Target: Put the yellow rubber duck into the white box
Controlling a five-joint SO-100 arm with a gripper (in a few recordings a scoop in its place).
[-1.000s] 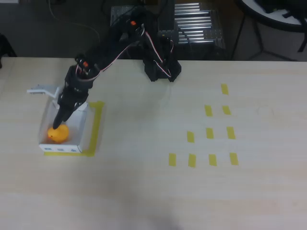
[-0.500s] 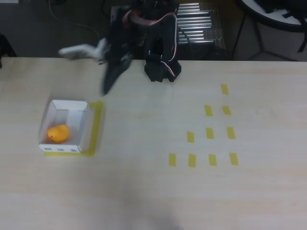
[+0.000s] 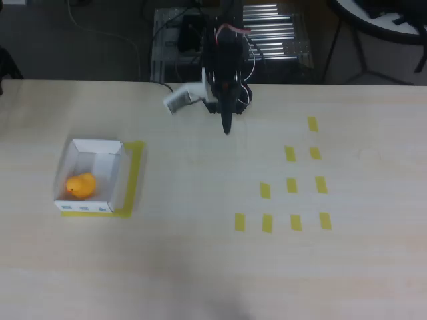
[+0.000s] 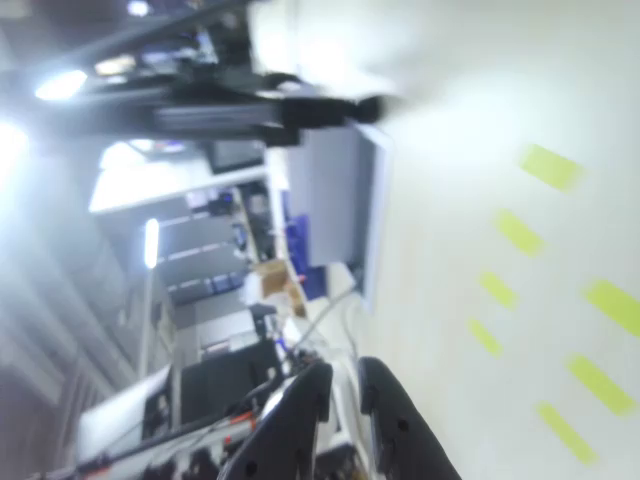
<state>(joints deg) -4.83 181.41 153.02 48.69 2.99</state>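
Pale wooden tabletop [image 3: 200, 253] carried flat yellow tape strips [image 3: 292, 185] at right. Small orange-yellow rubber duck [image 3: 80, 186] sat inside open white cardboard box [image 3: 115, 175], left side. Farther back, black pincer [image 3: 226, 123] hung near arm base, fingers [image 4: 300, 420] narrowly parted, empty. Risk judged slight: only stray arm sweep could knock box.

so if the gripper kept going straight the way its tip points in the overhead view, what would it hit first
Probably just bare table. The gripper points down the picture, between the white box and the yellow tape strips. Its height above the table is unclear.
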